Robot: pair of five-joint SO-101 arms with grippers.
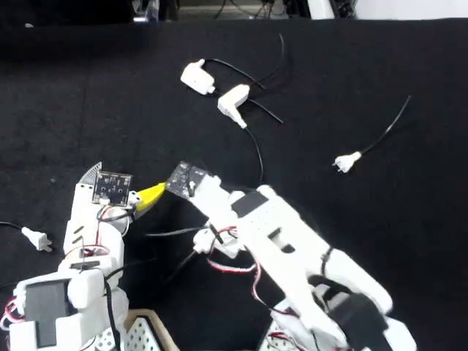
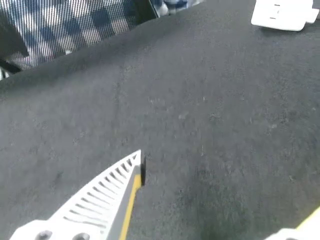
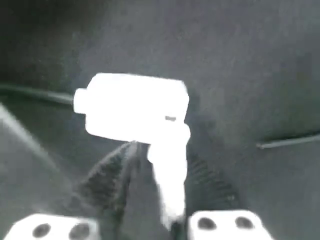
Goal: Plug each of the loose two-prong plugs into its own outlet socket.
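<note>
Two white outlet sockets lie at the back of the black table, one (image 1: 196, 76) to the left of the other (image 1: 234, 100). The second has a plug (image 1: 242, 121) at its near end. Loose white plugs lie at the right (image 1: 347, 162) and at the left edge (image 1: 36, 239). My left gripper (image 1: 123, 184) (image 2: 225, 190) hovers open over bare cloth, one white and yellow finger (image 2: 120, 190) in sight and a socket (image 2: 282, 12) far off. My right gripper (image 1: 186, 179) (image 3: 160, 150) is shut on a white plug (image 3: 170, 165) that meets a white socket (image 3: 135, 107).
Black cords (image 1: 256, 150) trail from the sockets and plugs across the middle and the right of the table. A perforated white box (image 1: 142, 333) sits at the front edge between the two arm bases. The table's far edge (image 1: 234, 20) runs along the back.
</note>
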